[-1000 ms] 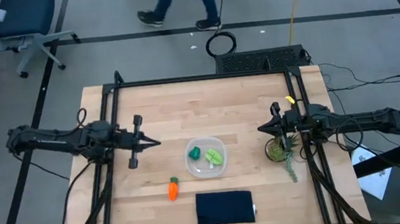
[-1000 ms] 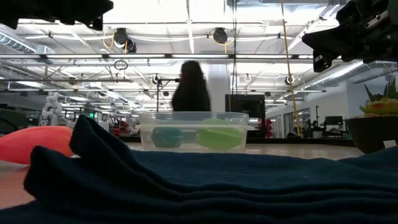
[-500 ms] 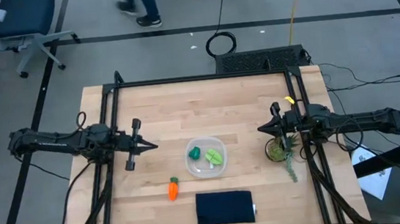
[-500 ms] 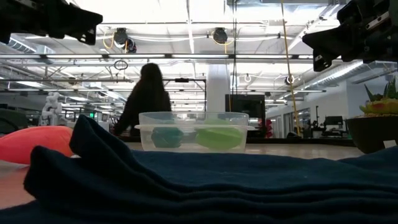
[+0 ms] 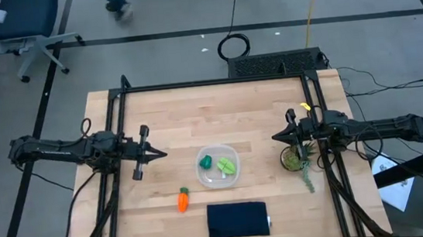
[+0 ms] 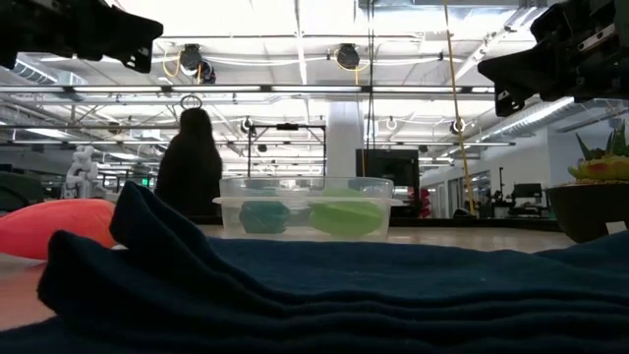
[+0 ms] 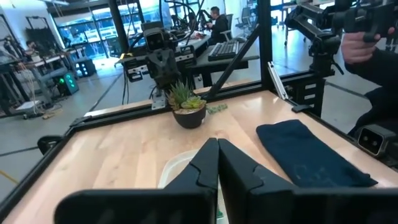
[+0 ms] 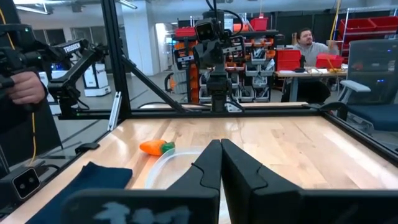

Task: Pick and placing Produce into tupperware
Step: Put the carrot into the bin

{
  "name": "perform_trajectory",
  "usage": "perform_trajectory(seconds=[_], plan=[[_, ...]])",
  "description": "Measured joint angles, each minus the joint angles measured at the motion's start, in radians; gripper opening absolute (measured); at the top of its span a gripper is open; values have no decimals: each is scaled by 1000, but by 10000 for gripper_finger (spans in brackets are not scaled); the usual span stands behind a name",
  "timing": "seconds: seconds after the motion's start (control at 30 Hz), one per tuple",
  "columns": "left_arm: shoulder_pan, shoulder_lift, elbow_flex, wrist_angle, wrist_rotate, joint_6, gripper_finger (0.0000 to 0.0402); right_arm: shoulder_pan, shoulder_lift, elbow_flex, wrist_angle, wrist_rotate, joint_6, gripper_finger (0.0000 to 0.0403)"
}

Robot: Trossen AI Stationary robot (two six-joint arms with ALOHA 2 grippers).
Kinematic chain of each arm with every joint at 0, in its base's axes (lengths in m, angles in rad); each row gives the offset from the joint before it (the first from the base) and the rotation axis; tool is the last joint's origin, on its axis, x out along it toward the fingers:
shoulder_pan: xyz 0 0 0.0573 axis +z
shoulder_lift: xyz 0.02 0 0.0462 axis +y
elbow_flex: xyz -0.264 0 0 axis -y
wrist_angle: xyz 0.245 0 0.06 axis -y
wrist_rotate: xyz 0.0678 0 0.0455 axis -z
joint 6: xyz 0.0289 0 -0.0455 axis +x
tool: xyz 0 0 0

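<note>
At the left-centre of the high view the left gripper (image 5: 162, 152) hangs above the wood with its fingers pressed together and nothing between them; the carrot (image 5: 182, 201) lies below and slightly to the right of it in the frame, towards the bottom edge, on bare tabletop; its long axis runs roughly up and down the frame, green top towards the upper end, orange tip towards the lower. The right gripper (image 5: 276, 137), likewise closed and empty, hangs at right-centre beside the potted plant (image 5: 292, 158), with the tupperware (image 5: 218, 166) lying between it and the carrot; so the left arm looks the nearer and has the clear path, and the coming move probably calls for it to open and come down across the carrot's short width. The tupperware sits at mid-frame, up and to the right of the carrot and apart from it; inside it are the dark green piece (image 5: 206, 162) and the light leafy piece (image 5: 227, 165), side by side; only the carrot is left outside. The dark cloth (image 5: 237, 219) lies just below the container.
</note>
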State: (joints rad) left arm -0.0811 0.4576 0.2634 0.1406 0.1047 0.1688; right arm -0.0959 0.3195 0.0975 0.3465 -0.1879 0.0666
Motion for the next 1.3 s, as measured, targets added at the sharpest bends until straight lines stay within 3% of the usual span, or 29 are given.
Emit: perform_trajectory(seconds=[0.37,0.53,0.8,1.0,1.3], plan=[[-43,0,21,-12,-39,-74,4,0,0,0,0,0,0,0],[-98,33,83,-100,-170,-96,2,0,0,0,0,0,0,0],[-162,171,214,-220,-222,-151,2,0,0,0,0,0,-7,0],[-224,305,346,-375,-335,-242,1,0,0,0,0,0,-8,0],[-294,469,479,-493,-350,-355,1,0,0,0,-5,0,16,0]])
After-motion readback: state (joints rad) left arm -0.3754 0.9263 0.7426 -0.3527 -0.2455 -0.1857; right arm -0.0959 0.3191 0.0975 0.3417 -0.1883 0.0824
